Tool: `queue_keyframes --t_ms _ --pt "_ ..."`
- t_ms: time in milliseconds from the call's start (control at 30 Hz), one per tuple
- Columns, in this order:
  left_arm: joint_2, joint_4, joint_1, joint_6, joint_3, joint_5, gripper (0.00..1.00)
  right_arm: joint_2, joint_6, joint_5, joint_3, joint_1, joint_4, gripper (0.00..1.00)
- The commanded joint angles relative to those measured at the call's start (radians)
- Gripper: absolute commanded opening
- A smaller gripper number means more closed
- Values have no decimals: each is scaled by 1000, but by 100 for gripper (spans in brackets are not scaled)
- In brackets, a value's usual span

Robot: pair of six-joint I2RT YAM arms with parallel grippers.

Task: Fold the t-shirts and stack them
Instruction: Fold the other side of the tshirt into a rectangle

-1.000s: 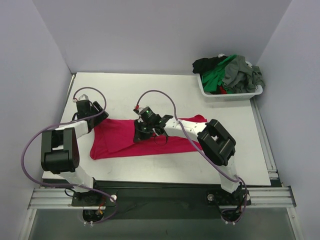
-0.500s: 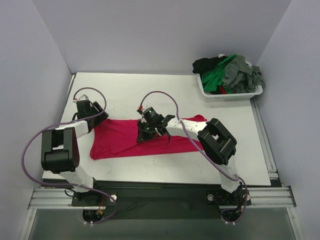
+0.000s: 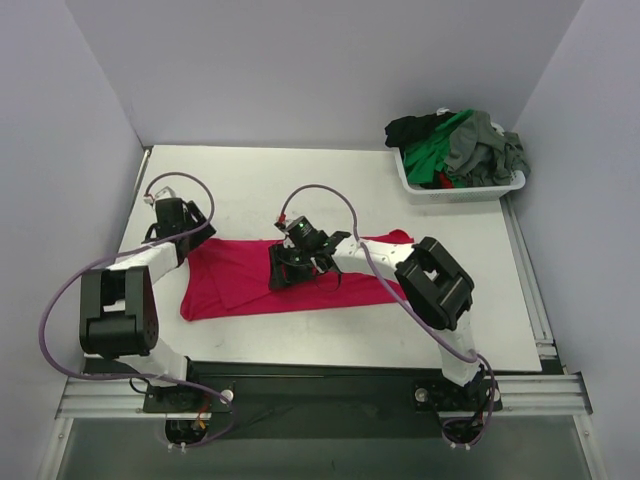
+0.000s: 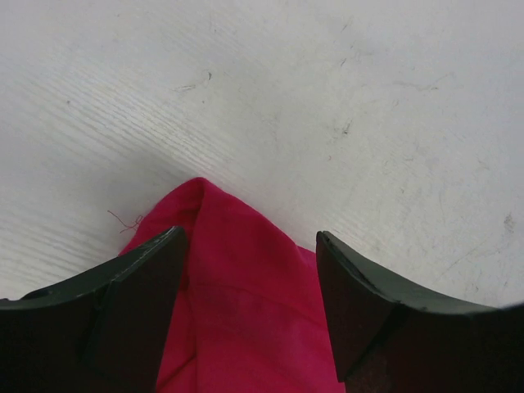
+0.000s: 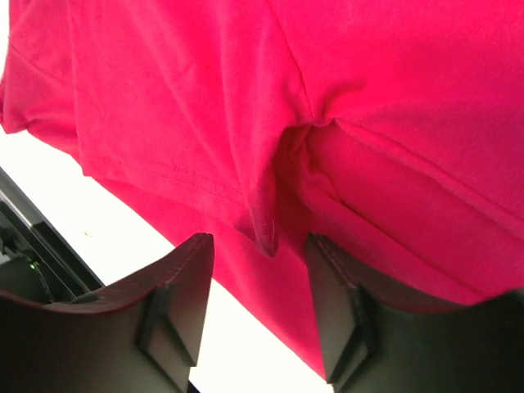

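1. At the left side of the table (image 3: 300,190), the left gripper (image 3: 192,230) is reaching down to the far left corner of the crimson t-shirt (image 3: 240,280). In the wrist view its fingers (image 4: 139,282) are standing wide apart. The pointed tip of the cloth is lying on the tabletop in the gap between them, not pinched.
2. The crimson t-shirt is lying as a long, partly folded band across the near middle of the table, running from the left gripper to under the right arm.
3. The right gripper (image 3: 283,276) is sitting low over the shirt's middle. Its fingers (image 5: 176,282) are standing moderately apart, and a raised pucker of red cloth is sitting loose between them.
4. At the far right corner, the white basket (image 3: 462,190) is holding the heaped green t-shirt (image 3: 432,152), grey t-shirt (image 3: 485,145) and black t-shirt (image 3: 408,128), well apart from both grippers.
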Motion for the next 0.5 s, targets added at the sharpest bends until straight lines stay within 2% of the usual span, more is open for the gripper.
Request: queue_keyframes --t_ms 0,100,267,300,467 --pt "-129 -50 -47 48 38 -150 76 -105 -27 -1 -17 -6 -23 53" --pt "-201 -67 -61 60 24 -221 79 -168 -45 16 -54 -16 -23 58" --pt "-303 -67 -182 93 -1 -327 80 -290 -65 47 -150 -119 -23 60" --pt "-318 -67 -234 97 -1 -332 80 -304 -68 51 -178 -142 -23 60" --pt "-311 -31 -305 73 -8 -212 80 -340 -87 82 -230 -315 -23 60"
